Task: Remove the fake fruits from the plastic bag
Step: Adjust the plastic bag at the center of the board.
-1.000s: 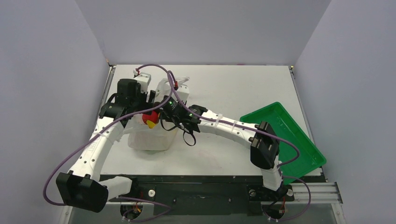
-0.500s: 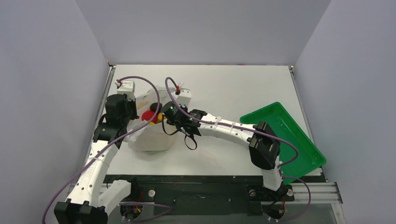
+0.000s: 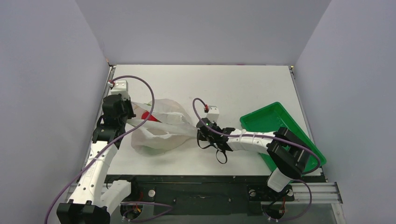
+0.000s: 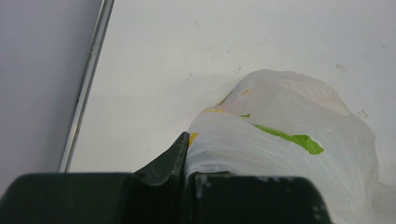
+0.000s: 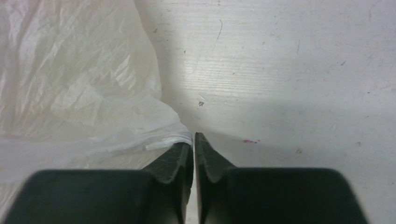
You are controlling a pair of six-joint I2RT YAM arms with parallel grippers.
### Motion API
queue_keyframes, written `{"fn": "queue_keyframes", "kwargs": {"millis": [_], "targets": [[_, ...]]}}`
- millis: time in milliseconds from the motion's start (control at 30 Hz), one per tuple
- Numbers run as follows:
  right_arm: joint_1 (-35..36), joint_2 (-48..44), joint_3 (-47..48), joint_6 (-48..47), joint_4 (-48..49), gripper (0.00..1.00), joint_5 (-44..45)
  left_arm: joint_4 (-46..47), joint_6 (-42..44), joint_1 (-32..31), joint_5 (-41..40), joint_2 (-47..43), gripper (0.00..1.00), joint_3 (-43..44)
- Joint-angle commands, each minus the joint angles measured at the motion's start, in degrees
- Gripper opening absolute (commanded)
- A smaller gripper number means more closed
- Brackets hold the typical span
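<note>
The plastic bag (image 3: 161,128) lies stretched sideways on the table between my two grippers. A red fake fruit (image 3: 145,115) shows at its open upper left part. My left gripper (image 3: 128,120) is shut on the bag's left end. In the left wrist view the plastic bag (image 4: 289,107) drapes over the left gripper (image 4: 187,140), and green and yellow printed markings show on the film. My right gripper (image 3: 199,132) is shut on the bag's right end. In the right wrist view a twisted strip of the plastic bag (image 5: 84,84) runs into the right gripper (image 5: 193,136).
A green tray (image 3: 299,135) sits tilted at the table's right edge, close to the right arm's elbow. The left wall and the table's metal rail (image 4: 88,84) run just beside the left gripper. A small red mark (image 5: 250,140) is on the table surface.
Both grippers have shut on the bag and drawn apart, the left one leftward, the right one rightward and nearer. The bag went from standing upright to being pulled out long and low.
</note>
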Motion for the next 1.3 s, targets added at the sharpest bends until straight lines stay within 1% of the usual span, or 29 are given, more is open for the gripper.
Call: {"fn": "queue_keyframes", "kwargs": {"millis": [0, 100, 167, 200, 233, 267, 300, 333, 367, 400, 433, 467, 500, 567, 633, 733, 867, 900, 1000, 1100, 1200, 1267], "targets": [[-4.09, -3.33, -3.59, -6.23, 12.28, 0.10, -10.93, 4.35, -0.30, 0.71, 2.91, -0.55, 0.00, 0.35], [-3.05, -3.37, 0.29, -10.03, 9.36, 0.16, -12.08, 4.94, 0.18, 0.55, 8.31, -0.94, 0.00, 0.00], [-2.68, -4.07, 1.71, -10.11, 8.70, 0.23, -12.97, 4.30, 0.24, 0.05, 11.29, -0.69, 0.00, 0.58], [-2.63, -4.93, 2.04, -10.01, 8.58, 0.33, -13.52, 1.91, 0.20, -0.13, 12.60, -0.39, 0.03, 1.26], [-2.57, -5.39, 2.58, -10.31, 8.27, 0.37, -13.72, 0.25, -0.84, -0.15, 14.12, 0.02, 0.10, 3.37], [-2.34, -6.53, 2.93, -10.68, 7.78, 0.46, -13.97, -3.55, -1.48, -0.14, 14.67, 0.06, 0.30, 5.59], [-2.25, -7.12, 3.39, -12.01, 7.51, 0.51, -13.99, -5.55, -2.75, -0.11, 15.15, -0.05, 0.38, 6.76], [-2.06, -8.22, 3.63, -14.01, 7.06, 0.58, -14.48, -9.79, -4.69, -0.07, 14.41, -0.28, 0.51, 9.01], [-2.02, -8.75, 3.92, -15.26, 7.10, 0.60, -16.05, -11.84, -5.52, -0.02, 14.20, -1.14, 0.55, 9.96], [-1.83, -9.97, 4.17, -18.23, 7.38, 0.65, -16.87, -15.58, -6.79, -0.03, 13.97, -1.71, 0.59, 11.79], [-1.73, -10.59, 4.28, -19.83, 7.74, 0.66, -19.22, -19.26, -7.58, 0.01, 13.50, -3.26, 0.60, 12.62], [-1.61, -11.63, 4.85, -23.02, 8.02, 0.69, -20.39, -21.06, -9.42, 0.06, 12.75, -4.09, 0.62, 13.86], [-1.53, -12.17, 5.15, -24.59, 8.11, 0.69, -23.42, -23.77, -10.34, 0.06, 12.58, -6.09, 0.62, 14.23], [-0.83, -14.58, 6.21, -28.56, 8.20, 0.71, -26.33, -27.02, -13.65, 0.07, 11.22, -9.30, 0.63, 14.51], [0.10, -16.18, 7.07, -31.01, 8.76, 0.74, -27.67, -28.93, -17.13, 0.05, 11.84, -12.85, 0.63, 13.53], [1.27, -16.64, 8.31, -33.12, 11.81, 0.75, -27.52, -30.46, -23.64, 0.06, 13.51, -18.09, 0.63, 10.05], [3.23, -13.95, 11.23, -35.16, 16.27, 0.76, -26.95, -30.55, -32.96, 0.12, 14.55, -24.24, 0.63, 4.89], [4.09, -12.41, 12.03, -35.59, 16.48, 0.76, -27.56, -30.49, -34.28, 0.13, 15.10, -24.91, 0.63, 4.00], [6.64, -10.51, 14.09, -38.92, 17.00, 0.77, -27.75, -32.43, -42.53, 0.06, 14.46, -25.90, 0.63, 4.12], [8.75, -10.80, 11.80, -40.38, 21.25, 0.77, -27.54, -35.22, -48.64, 0.10, 11.63, -24.92, 0.63, 4.27], [9.49, -11.18, 9.91, -40.69, 23.31, 0.77, -27.65, -33.93, -50.46, 0.06, 11.93, -23.32, 0.63, 3.74], [10.20, -10.46, 10.72, -41.00, 22.82, 0.77, -27.81, -30.28, -51.92, 0.10, 13.19, -22.74, 0.64, 3.04]]}}
